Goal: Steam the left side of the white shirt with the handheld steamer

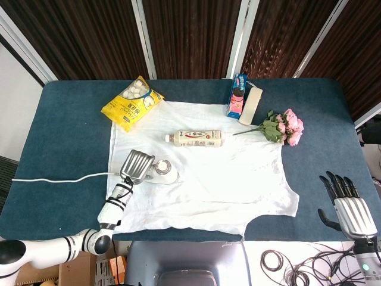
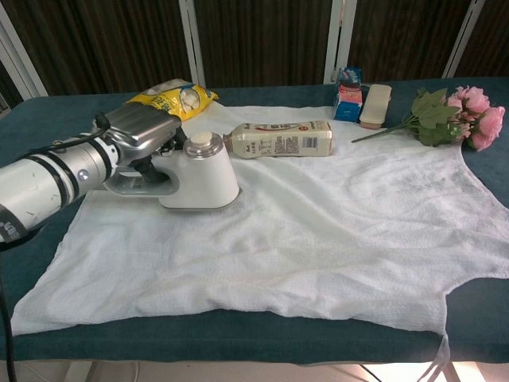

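The white shirt (image 1: 208,173) (image 2: 318,231) lies spread flat on the blue table. My left hand (image 1: 137,165) (image 2: 141,135) grips the handle of the white handheld steamer (image 1: 163,173) (image 2: 199,175), which sits on the shirt's left part. The steamer's white cord (image 1: 59,178) trails left across the table. My right hand (image 1: 348,205) hangs off the table's front right corner, fingers spread, holding nothing; the chest view does not show it.
A beige bottle (image 1: 194,138) (image 2: 278,138) lies on the shirt's far part. A yellow snack bag (image 1: 132,103) (image 2: 169,97) sits at the far left. A blue carton (image 1: 237,95), a beige case (image 1: 250,104) and pink flowers (image 1: 284,126) (image 2: 465,111) lie far right.
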Tool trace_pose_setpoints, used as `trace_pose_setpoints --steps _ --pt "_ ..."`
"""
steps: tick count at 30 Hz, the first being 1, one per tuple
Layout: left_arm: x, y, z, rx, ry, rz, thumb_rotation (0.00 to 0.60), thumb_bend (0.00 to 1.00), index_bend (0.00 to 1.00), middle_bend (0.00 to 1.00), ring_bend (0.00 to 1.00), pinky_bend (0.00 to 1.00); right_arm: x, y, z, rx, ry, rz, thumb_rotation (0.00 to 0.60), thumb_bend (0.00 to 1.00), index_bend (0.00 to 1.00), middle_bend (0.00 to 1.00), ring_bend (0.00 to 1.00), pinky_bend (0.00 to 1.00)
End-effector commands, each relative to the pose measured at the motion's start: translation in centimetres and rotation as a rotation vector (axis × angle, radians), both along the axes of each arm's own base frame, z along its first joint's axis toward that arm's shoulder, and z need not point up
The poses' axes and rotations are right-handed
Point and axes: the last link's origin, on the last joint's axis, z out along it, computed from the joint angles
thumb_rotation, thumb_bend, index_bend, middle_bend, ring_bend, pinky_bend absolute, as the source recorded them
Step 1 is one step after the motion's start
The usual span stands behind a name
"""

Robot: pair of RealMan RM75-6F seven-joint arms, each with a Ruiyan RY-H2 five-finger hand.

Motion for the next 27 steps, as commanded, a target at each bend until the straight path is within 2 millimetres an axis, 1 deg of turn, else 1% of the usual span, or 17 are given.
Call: trace_pose_setpoints --steps 1,6,11,14,18,21,27 --pt "0.3 -0.5 -1.3 -0.016 0.038 0.000 0.600 0.56 0.75 0.94 1.00 1.00 0.0 0.0 0.0 0.000 0.000 0.000 0.600 0.31 0.00 0.00 0.00 0.00" --pt "0.5 -1.3 -2.1 -0.013 0.089 -0.030 0.600 0.56 0.75 0.94 1.00 1.00 0.0 0.1 0.1 -0.003 -0.001 -0.001 0.600 0.31 0.00 0.00 0.00 0.00" --pt "0.1 -1.0 -2.3 0.020 0.146 -0.027 0.600 0.56 0.75 0.94 1.00 1.00 0.0 0.2 0.2 -0.007 -0.003 0.000 0.600 0.31 0.00 0.00 0.00 0.00" --pt "-0.6 -0.2 -2.0 0.052 0.176 0.000 0.600 0.56 0.75 0.94 1.00 1.00 0.0 0.3 0.3 -0.007 -0.004 0.001 0.600 0.31 0.00 0.00 0.00 0.00" --pt "-1.7 1.5 -1.1 0.112 0.216 0.041 0.600 0.56 0.75 0.94 1.00 1.00 0.0 0.3 0.4 -0.011 -0.006 0.002 0.600 0.31 0.00 0.00 0.00 0.00" --pt "-3.0 2.8 -0.3 0.153 0.252 0.081 0.600 0.56 0.75 0.94 1.00 1.00 0.0 0.4 0.5 -0.016 -0.008 0.003 0.600 0.31 0.00 0.00 0.00 0.00" --pt "-4.7 4.8 1.1 0.220 0.300 0.148 0.600 0.56 0.75 0.94 1.00 1.00 0.0 0.5 0.5 -0.014 -0.007 0.006 0.600 0.31 0.00 0.00 0.00 0.00"
